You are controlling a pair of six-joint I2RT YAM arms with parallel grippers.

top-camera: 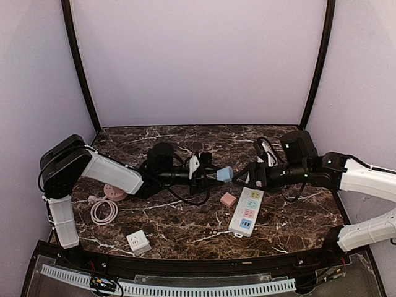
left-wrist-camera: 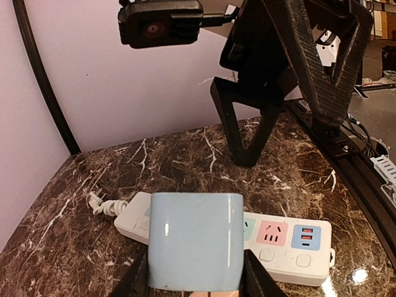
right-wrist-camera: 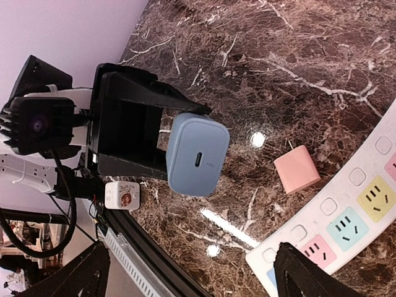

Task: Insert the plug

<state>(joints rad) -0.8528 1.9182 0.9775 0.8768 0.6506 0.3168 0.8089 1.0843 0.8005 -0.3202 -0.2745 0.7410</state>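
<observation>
1. The left gripper (top-camera: 211, 175) clamped the pale blue rounded plastic plug (top-camera: 224, 174), raised left of the white oblong power strip's (top-camera: 246, 212) far end.
2. The strip ran near-to-far; the right gripper (right-wrist-camera: 195, 272) gaped empty beside that end.

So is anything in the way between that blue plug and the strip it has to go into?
Nothing visible does. The left fingers hold the blue plug in the air near the strip, whose visible sockets are bare. A pink plug lies beside the strip, not on it; the right fingers hover open nearby.
</observation>
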